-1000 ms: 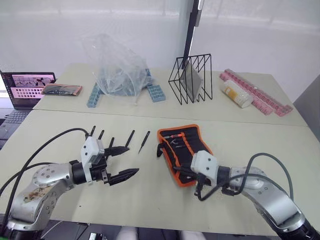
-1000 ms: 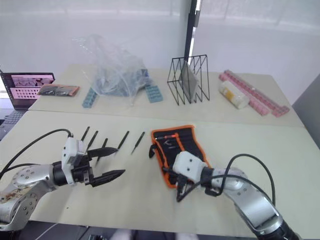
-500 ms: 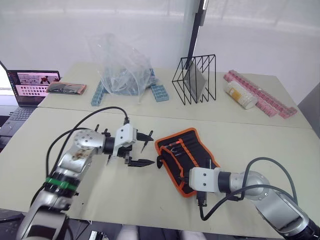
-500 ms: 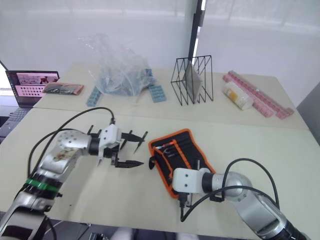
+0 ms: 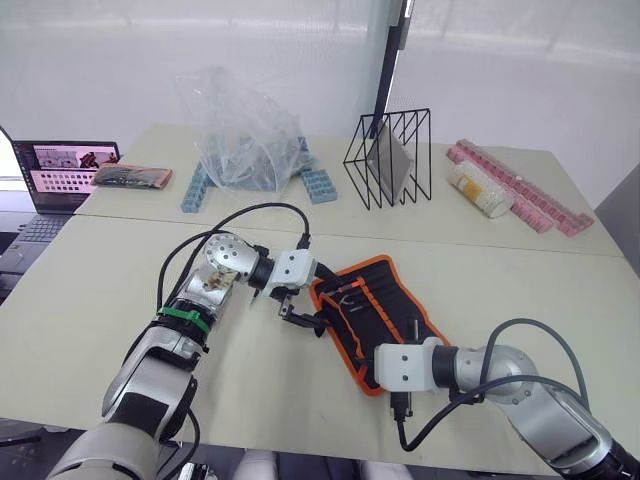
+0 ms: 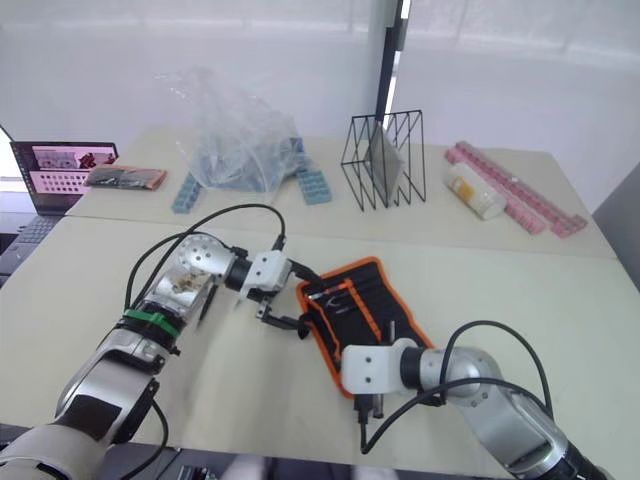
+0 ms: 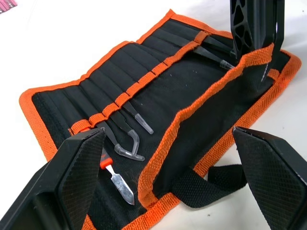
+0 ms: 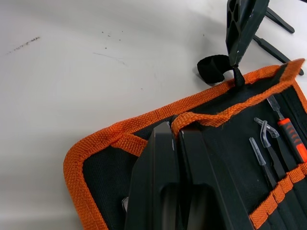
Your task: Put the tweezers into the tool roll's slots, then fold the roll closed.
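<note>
L gripper (image 5: 297, 306), fingers spread wide, hovers at the strap end of the open tool roll (image 5: 372, 310) mid-table, while R gripper (image 8: 177, 158), fingers pressed nearly together, rests on the roll's near orange-edged corner, w/ tweezers (image 8: 277, 48) beside it.

L pincer (image 5: 300, 296) left of tool roll (image 5: 372, 312)

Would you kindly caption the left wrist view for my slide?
Open left tool hovers over the unrolled tool roll.
</note>
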Motion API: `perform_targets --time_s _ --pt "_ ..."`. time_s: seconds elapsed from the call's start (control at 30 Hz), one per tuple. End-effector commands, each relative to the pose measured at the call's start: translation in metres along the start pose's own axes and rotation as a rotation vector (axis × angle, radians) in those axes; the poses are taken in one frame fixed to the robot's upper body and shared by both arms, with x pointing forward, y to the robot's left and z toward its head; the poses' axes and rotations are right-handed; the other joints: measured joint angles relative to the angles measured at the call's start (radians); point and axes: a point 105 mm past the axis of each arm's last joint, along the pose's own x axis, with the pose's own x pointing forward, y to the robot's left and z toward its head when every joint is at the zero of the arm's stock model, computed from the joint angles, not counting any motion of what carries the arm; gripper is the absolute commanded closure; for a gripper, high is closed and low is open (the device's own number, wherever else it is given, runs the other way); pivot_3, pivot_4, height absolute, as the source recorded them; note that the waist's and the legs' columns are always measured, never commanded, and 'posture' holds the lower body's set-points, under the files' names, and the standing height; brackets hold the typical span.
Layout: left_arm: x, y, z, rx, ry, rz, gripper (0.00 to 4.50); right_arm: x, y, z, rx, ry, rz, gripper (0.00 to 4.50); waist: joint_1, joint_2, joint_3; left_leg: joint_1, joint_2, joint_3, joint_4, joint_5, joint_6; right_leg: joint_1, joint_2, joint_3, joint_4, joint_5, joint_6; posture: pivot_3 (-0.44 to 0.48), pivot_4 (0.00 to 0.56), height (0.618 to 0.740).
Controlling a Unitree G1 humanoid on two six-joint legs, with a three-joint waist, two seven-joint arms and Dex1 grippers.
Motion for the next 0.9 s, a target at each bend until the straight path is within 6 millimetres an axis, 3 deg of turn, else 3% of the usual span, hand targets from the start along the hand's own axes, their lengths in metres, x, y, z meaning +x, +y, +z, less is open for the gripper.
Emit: perform_targets --time_s 0.03,0.47,0.73,0.77,0.8,0.9 --pt "0.0 0.008 0.007 0.054 0.003 -0.006 0.26 -0.002 -0.003 0.012 -0.049 -0.033 -0.013 4.5 0.001 0.0 0.0 0.0 0.0 0.0 0.0 0.0 0.0 0.0 0.0 0.0 0.0 0.0 0.0 0.0 0.15 0.72" --pt "0.004 0.002 0.004 0.077 0.0 -0.042 4.48 0.0 -0.003 0.013 -0.051 -0.032 -0.014 4.5 0.0 0.0 0.0 0.0 0.0 0.0 0.001 0.0 0.0 0.0 0.0 0.0 0.001 0.0 0.0 0.0 0.15 0.72" --pt "-0.004 -0.01 -0.005 0.111 0.036 -0.054 4.48 -0.001 -0.006 0.01 -0.008 -0.028 -0.037 4.5 -0.001 0.0 0.0 0.001 0.0 -0.001 0.001 0.0 0.0 0.0 0.0 0.0 0.004 0.0 0.0 0.0 0.15 0.72" --pt "-0.004 -0.011 -0.006 0.116 0.036 -0.044 4.5 -0.002 -0.008 0.01 0.014 -0.032 -0.056 4.22 -0.001 0.0 0.0 0.001 0.0 -0.001 0.001 0.0 0.0 0.0 0.0 0.0 0.005 0.0 0.0 0.0 0.15 0.72" --pt "-0.005 -0.01 -0.007 0.13 0.039 -0.03 4.5 -0.002 -0.009 0.01 0.043 -0.039 -0.066 4.22 0.0 0.0 0.0 0.001 0.0 -0.001 0.001 0.0 0.0 0.0 0.0 0.0 0.005 0.0 0.0 0.0 0.15 0.72" --pt "-0.005 -0.012 -0.01 0.172 0.048 -0.005 4.5 -0.006 -0.015 0.014 0.156 -0.084 -0.108 3.14 0.0 0.0 0.0 0.001 0.0 -0.001 0.002 0.0 0.0 0.0 0.0 0.0 0.006 0.0 0.0 0.0 0.15 0.72"
